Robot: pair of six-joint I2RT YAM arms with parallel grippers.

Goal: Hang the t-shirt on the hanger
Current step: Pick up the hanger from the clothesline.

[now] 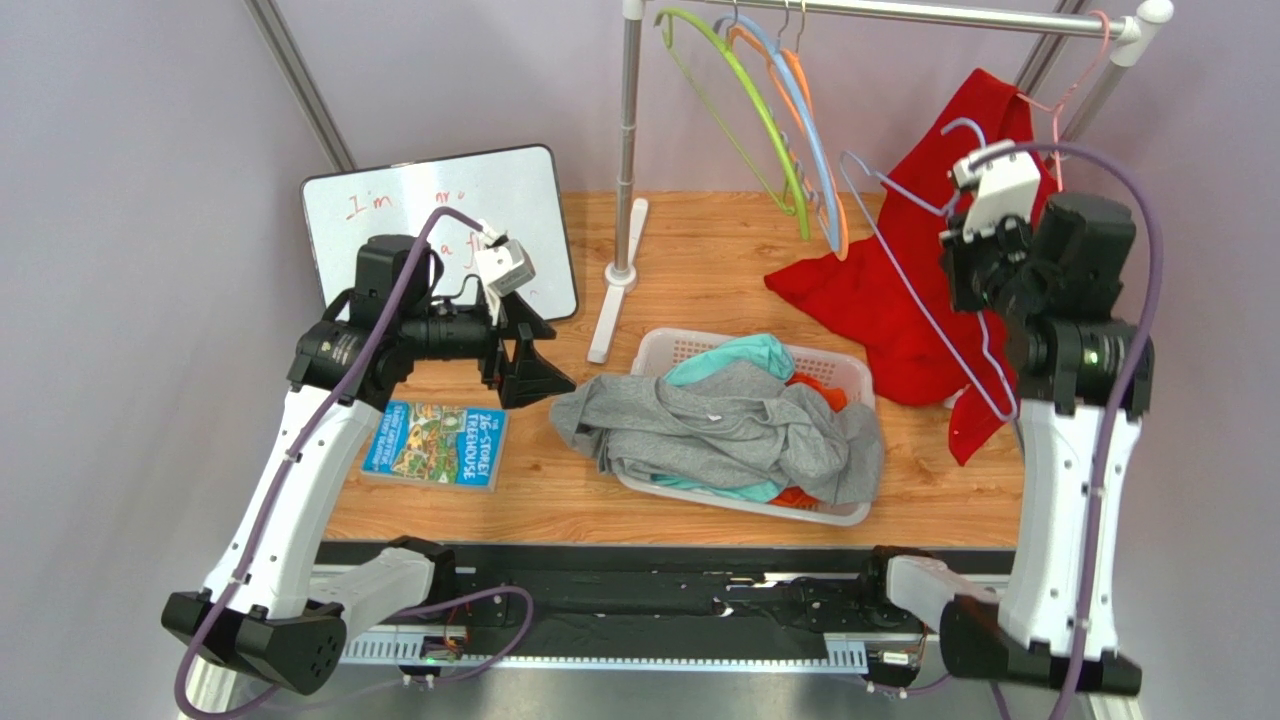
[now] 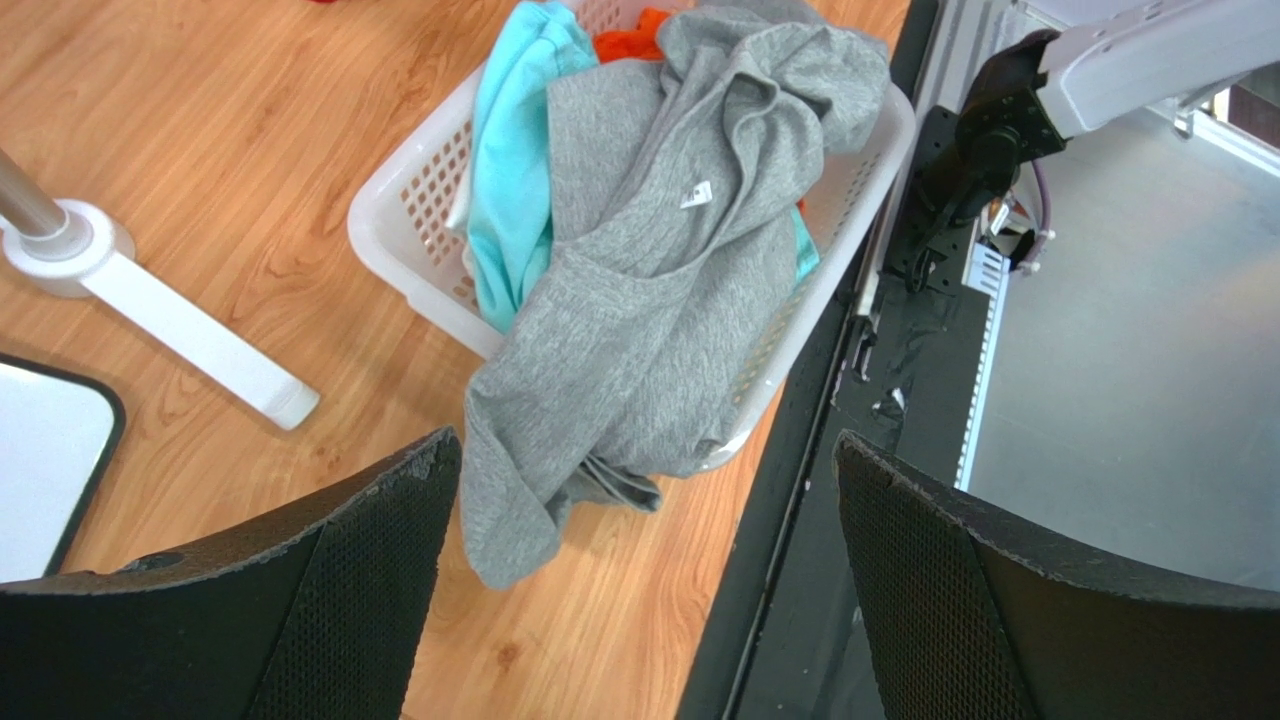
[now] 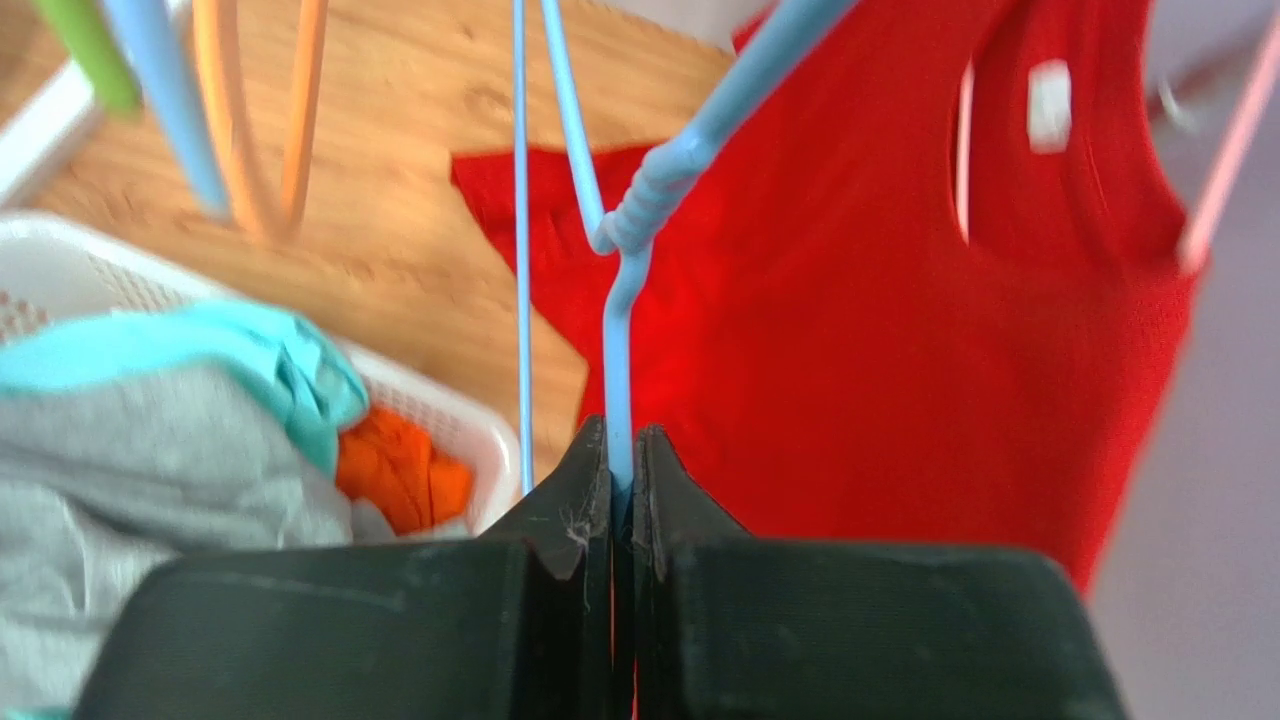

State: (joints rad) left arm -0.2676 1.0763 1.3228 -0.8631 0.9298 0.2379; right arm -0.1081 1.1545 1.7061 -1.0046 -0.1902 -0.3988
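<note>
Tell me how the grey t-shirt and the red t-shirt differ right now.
The grey t-shirt lies crumpled, whereas the red t-shirt hangs spread out. The grey one is heaped in the white basket and spills over its rim onto the table, while the red one hangs below the rail on the right. One is heather grey, the other bright red. Both show a small white label at the neck.

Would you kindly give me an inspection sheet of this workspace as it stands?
Surface: wooden table, no spills seen.
Job's things: grey t-shirt draped over white basket; periwinkle hanger clamped in right gripper.
Clutter: teal garment, red t-shirt, book, whiteboard, garment rack.
Grippers: left gripper open, facing the t-shirt; right shut.
Cables: purple cable on each arm, no snags seen.
Surroundings: plain walls.
</note>
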